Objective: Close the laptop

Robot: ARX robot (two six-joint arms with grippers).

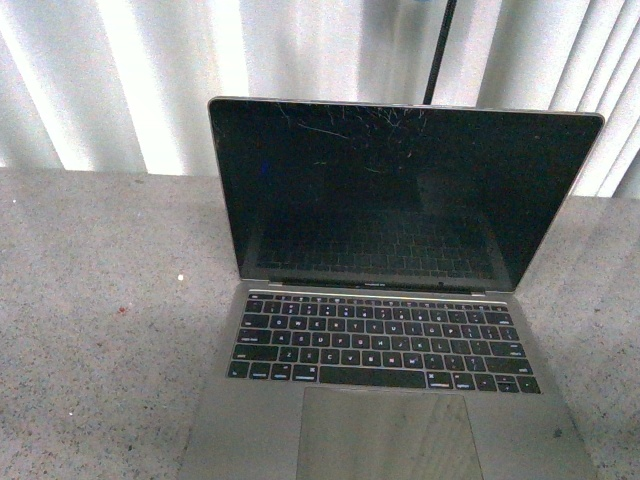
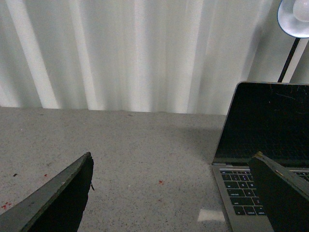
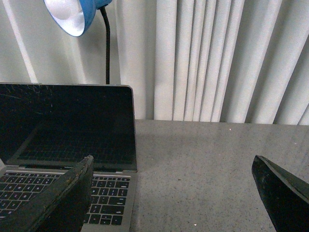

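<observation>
The laptop (image 1: 385, 300) stands open on the grey speckled table, its scratched black screen upright and facing me, black keys and trackpad in front. Neither arm shows in the front view. My left gripper (image 2: 174, 193) is open and empty above the table beside the laptop's (image 2: 263, 145) left edge, one finger over the keyboard corner. My right gripper (image 3: 174, 193) is open and empty beside the laptop's (image 3: 67, 145) right edge, one finger over the keys.
The grey speckled table (image 1: 100, 330) spreads on both sides of the laptop. White pleated curtains (image 1: 130, 80) hang behind it. A blue-shaded lamp (image 3: 79, 14) on a black stem stands behind the screen.
</observation>
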